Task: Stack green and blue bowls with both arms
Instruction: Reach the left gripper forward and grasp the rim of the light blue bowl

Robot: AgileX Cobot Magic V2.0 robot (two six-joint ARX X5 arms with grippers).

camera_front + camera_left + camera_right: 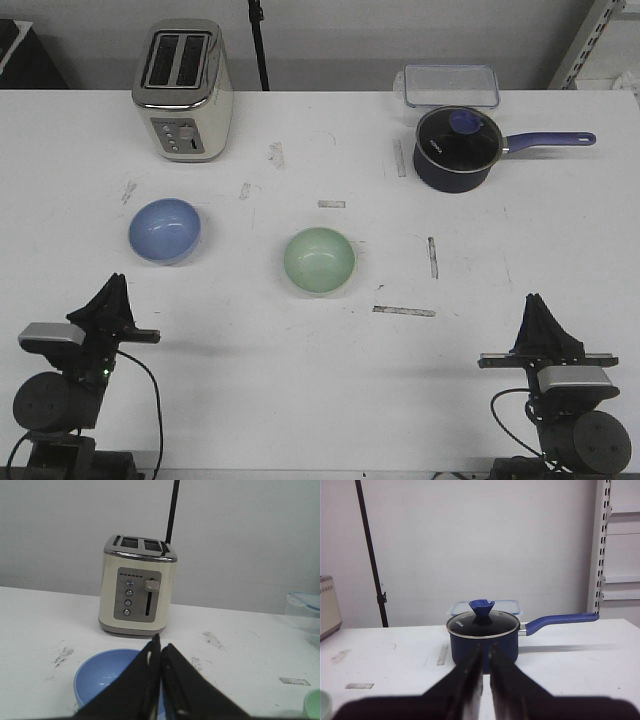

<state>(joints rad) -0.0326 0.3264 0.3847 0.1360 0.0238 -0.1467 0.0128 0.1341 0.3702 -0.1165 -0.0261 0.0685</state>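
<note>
a: so, how far along is the stacking?

b: nothing looks done yet, i'd judge. the glossy round pale mint green bowl [320, 261] sits upright near the middle of the table, and the glossy round light periwinkle blue bowl [165, 230] sits to its left, well apart from it. neither is inside the other, so both the picking and the nesting are left.

a: and the arms?

b: the black left gripper [112, 292] is moving at the near left edge, just near of the blue bowl; its fingers are pressed together with only a hairline between them, holding nothing. the black right gripper [541, 312] rests at the near right edge, well away from both bowls, its fingers also almost closed and empty.

a: how will the bowls handle?

b: smooth, shiny, thin-rimmed and of like size, probably hard plastic or ceramic; a rim pinch looks feasible but could slip.

a: what else is there?

b: a scuffed white table [250, 400] with grey tape marks. far left, a cream toaster with a brushed metal top [183, 90]. far right, a dark navy saucepan with a glass lid and long blue handle [458, 147], and behind it a clear plastic lidded box [450, 85].
</note>
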